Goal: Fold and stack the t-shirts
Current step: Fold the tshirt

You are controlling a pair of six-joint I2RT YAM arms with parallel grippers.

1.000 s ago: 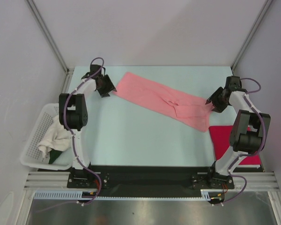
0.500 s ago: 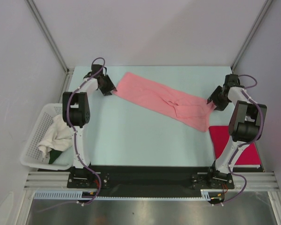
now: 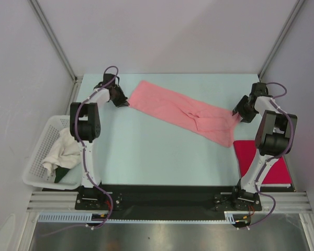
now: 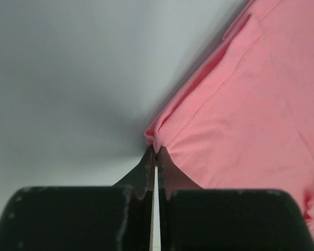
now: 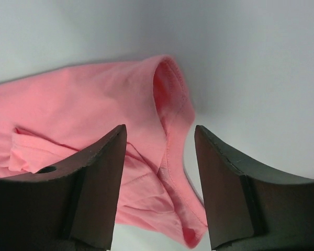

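A salmon-pink t-shirt (image 3: 183, 111) lies as a long folded strip running diagonally across the pale table. My left gripper (image 3: 126, 101) is shut on the corner of its far-left end; in the left wrist view the fingertips (image 4: 163, 155) pinch the pink hem (image 4: 156, 141). My right gripper (image 3: 235, 115) stands open over the strip's right end, its fingers (image 5: 107, 157) on either side of a raised fold of pink cloth (image 5: 167, 130). A magenta-red t-shirt (image 3: 261, 159) lies folded flat at the near right, partly hidden by the right arm.
A white lattice basket (image 3: 37, 164) with white and dark green cloth in it sits off the table's left edge. Grey walls and metal posts close in the back and sides. The arm bases (image 3: 167, 198) stand on a black rail at the near edge.
My left gripper has closed on the pink shirt's left corner after moving slightly in toward it. The right gripper has shifted a little toward the far right edge and stays open.
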